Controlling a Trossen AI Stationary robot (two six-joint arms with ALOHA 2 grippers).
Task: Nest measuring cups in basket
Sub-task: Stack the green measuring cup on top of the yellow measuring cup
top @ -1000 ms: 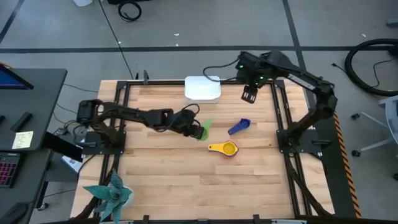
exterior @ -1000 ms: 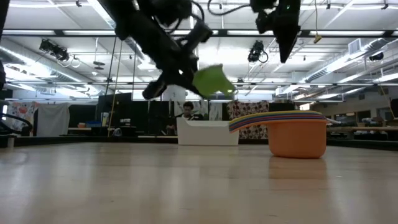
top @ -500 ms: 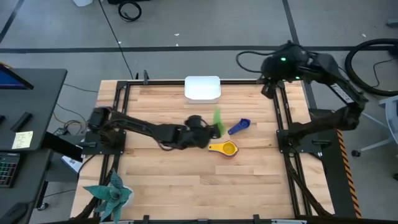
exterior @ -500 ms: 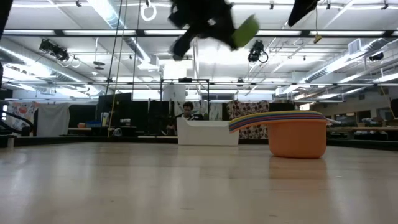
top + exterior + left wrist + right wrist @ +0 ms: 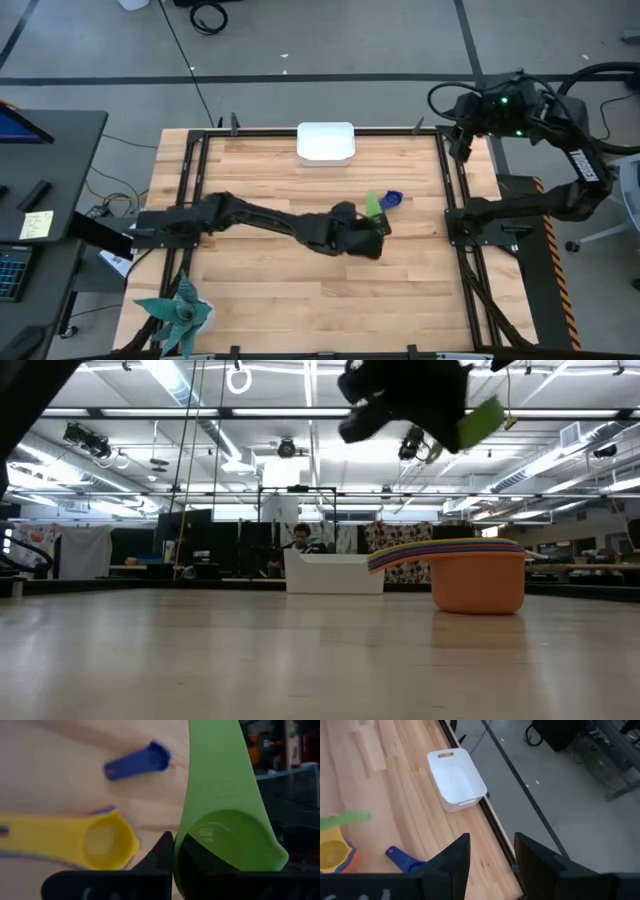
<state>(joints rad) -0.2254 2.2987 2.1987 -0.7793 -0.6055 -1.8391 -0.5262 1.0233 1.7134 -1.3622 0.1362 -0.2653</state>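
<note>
Since the earlier frames, the left gripper (image 5: 374,222) has travelled from the middle-left of the worktop (image 5: 260,290) toward its right half, carrying the green cup (image 5: 374,205) with it, and it now hangs above the nested stack of cups (image 5: 480,573), which it covers in the high view. Its jaws are pressed almost together and pinch the green cup, which is tilted; in the left wrist view the green cup (image 5: 225,815) fills the right side, with the yellow cup (image 5: 102,842) on top of the stack below and beside it. The right gripper (image 5: 462,143) has also moved: it was over the far part of the worktop near the basket (image 5: 326,141), and now it is pulled back beyond the far right corner, outside the frame rail. Its jaws stand spread apart and hold nothing. The dark blue cup (image 5: 391,198) lies on the worktop in the same place as before, just behind the left gripper. The white basket is at the far edge, well apart from the stack, and looks empty in the right wrist view. A person (image 5: 300,540) shows in the room behind the basket.
</note>
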